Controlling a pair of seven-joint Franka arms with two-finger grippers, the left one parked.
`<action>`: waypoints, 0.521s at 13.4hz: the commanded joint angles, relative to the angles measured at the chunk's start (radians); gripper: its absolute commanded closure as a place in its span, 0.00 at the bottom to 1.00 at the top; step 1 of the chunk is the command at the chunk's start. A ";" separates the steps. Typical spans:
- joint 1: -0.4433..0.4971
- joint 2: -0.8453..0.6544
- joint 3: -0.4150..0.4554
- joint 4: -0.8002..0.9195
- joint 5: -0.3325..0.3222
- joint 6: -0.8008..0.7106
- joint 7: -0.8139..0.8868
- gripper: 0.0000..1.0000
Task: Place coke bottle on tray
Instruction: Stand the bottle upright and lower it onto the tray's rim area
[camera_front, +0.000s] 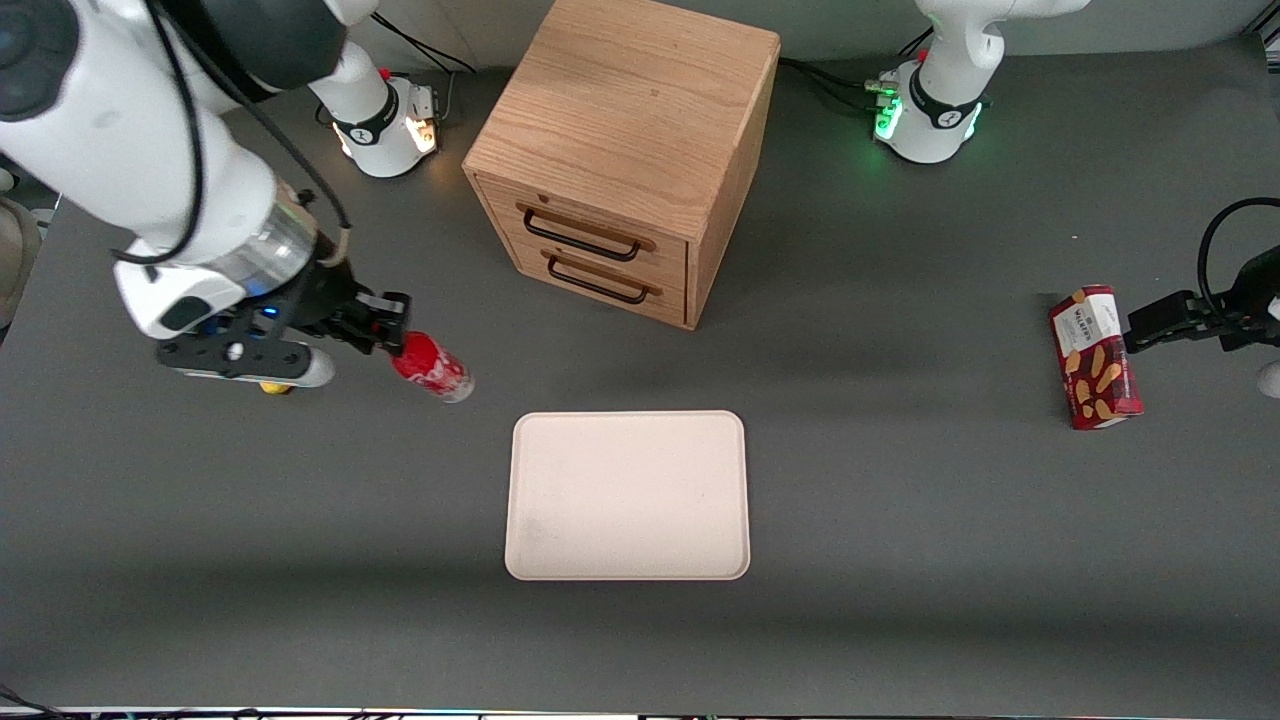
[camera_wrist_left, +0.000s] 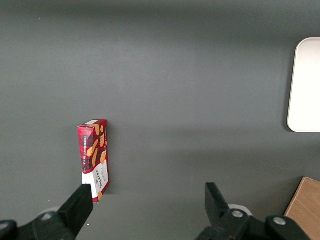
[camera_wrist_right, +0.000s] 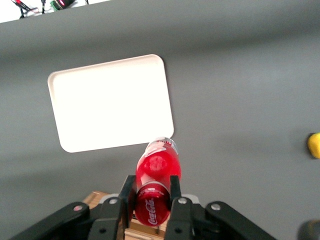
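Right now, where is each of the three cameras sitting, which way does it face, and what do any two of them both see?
Front view: high in front of the robots, looking down on the table; shows the right arm, its pincer shut on the coke bottle, the tray and the wooden drawer cabinet.
Right wrist view: on the working arm, facing down past the pincer at bottle and tray.
Left wrist view: on the parked arm, facing the biscuit box.
All three share the tray.

Even light, perhaps overexposed tray (camera_wrist_right: 110, 102)
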 joint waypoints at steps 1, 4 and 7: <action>0.007 0.056 0.009 0.053 0.017 0.022 0.086 1.00; 0.007 0.122 0.009 0.053 0.016 0.071 0.108 1.00; 0.005 0.185 0.008 0.052 0.013 0.148 0.105 1.00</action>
